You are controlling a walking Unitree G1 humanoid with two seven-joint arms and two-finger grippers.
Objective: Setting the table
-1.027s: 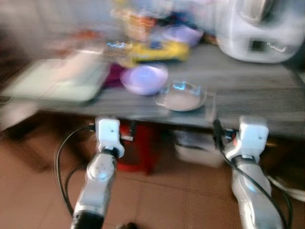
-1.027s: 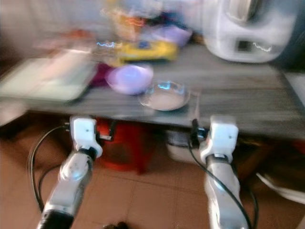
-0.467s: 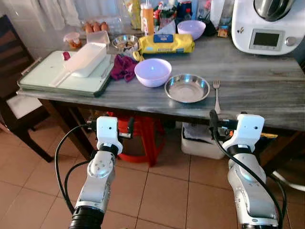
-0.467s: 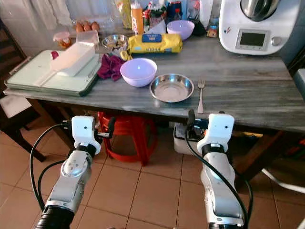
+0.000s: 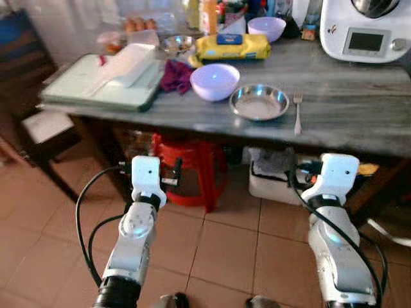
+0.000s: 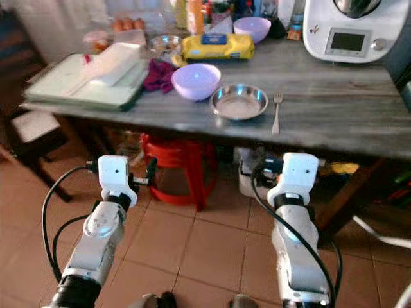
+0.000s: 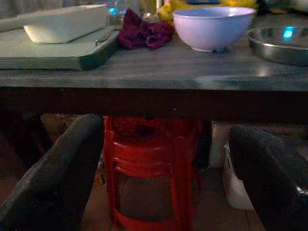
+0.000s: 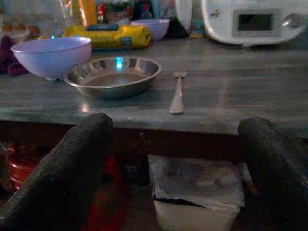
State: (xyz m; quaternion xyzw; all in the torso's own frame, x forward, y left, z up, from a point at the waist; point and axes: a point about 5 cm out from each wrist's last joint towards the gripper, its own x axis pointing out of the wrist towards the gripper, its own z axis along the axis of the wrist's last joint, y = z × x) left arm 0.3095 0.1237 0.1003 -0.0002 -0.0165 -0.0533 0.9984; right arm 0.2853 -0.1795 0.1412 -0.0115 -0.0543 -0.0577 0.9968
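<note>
Both arms are held out in front of the grey worktop (image 5: 359, 109), a little above the level of its edge and short of it. The left claw (image 7: 159, 173) is spread wide, its two black fingers (image 7: 57, 178) far apart with nothing between them and touching nothing. Past them stands a red stool (image 7: 154, 168) under the worktop. The right claw (image 8: 178, 178) is just as wide open and empty, its fingers (image 8: 62, 173) clear of the worktop's edge. Beyond them a white box (image 8: 197, 192) sits on the floor beneath.

On the worktop, near the front edge, a shallow steel dish (image 5: 259, 102) lies flat. A fork (image 5: 297, 112) lies just beside it on the robot's right, apart from it, tines pointing away from the robot. A lilac bowl (image 5: 215, 81) stands upright just to the dish's left and a little further back, close to it but whether they touch is hard to tell. A crumpled purple cloth (image 5: 175, 75) lies next to the bowl, against a pale green tray (image 5: 77, 90) that carries a long white container (image 5: 128, 63).

Further back are a yellow packet (image 5: 232, 46), a second lilac bowl (image 5: 267, 27), a small steel bowl (image 5: 178, 43), eggs (image 5: 140, 24) and some bottles. A white kitchen machine (image 5: 369, 29) stands at the far right. A dark chair (image 5: 32, 96) is by the left end.
</note>
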